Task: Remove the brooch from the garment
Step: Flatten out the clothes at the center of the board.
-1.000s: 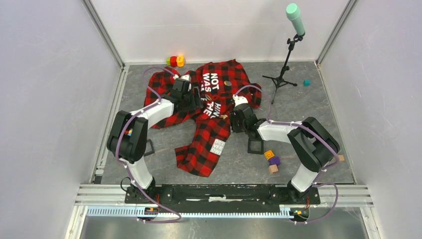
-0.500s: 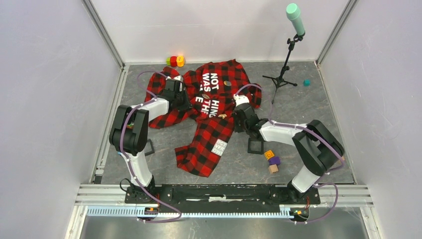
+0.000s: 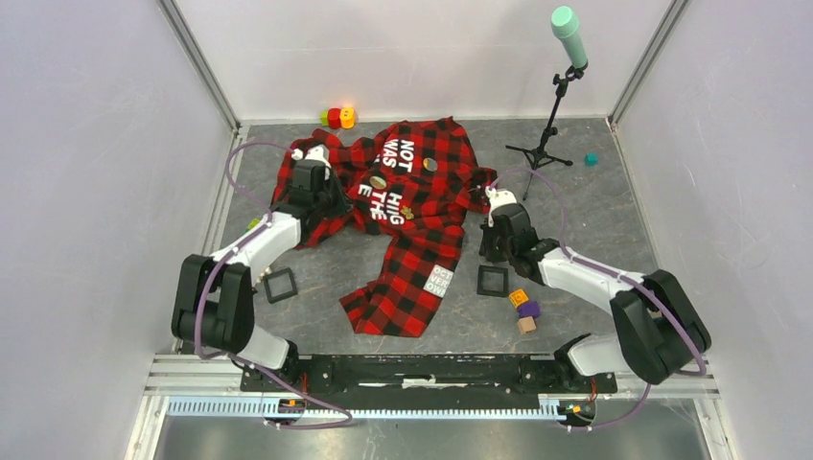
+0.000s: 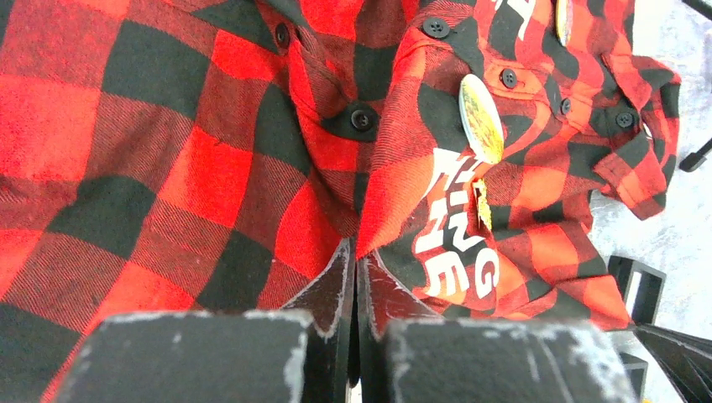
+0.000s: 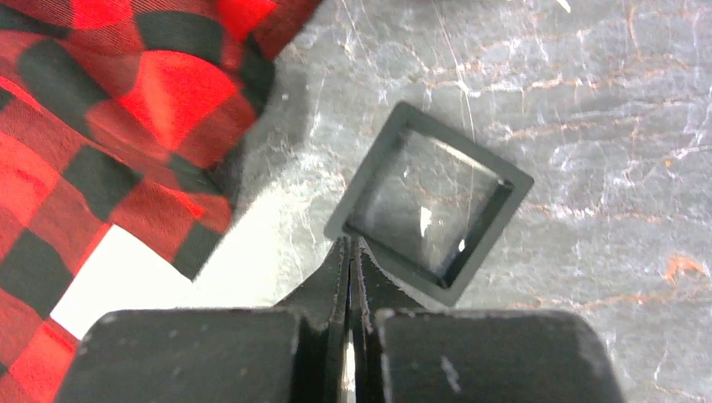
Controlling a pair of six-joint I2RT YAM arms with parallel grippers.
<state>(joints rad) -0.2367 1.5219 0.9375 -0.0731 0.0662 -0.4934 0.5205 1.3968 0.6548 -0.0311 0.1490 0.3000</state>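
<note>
Brooch still pinned on garment, mid-table | both jaws just snapped shut: left gripper apparently pinching a garment fold, right gripper empty over table | removal not started

Garment lettering — partly fold-hidden

Microphone, square tray, blocks.

Top view: bright, even, diffuse light, sharp throughout, with only soft shadows beneath both arms. Left wrist view: garment weave crisp, left gripper body out of focus at 6 o'clock, table washed out at 3 o'clock. Right wrist view: white patch blown out at 8 o'clock, and glare streaks on the square tray.
</note>
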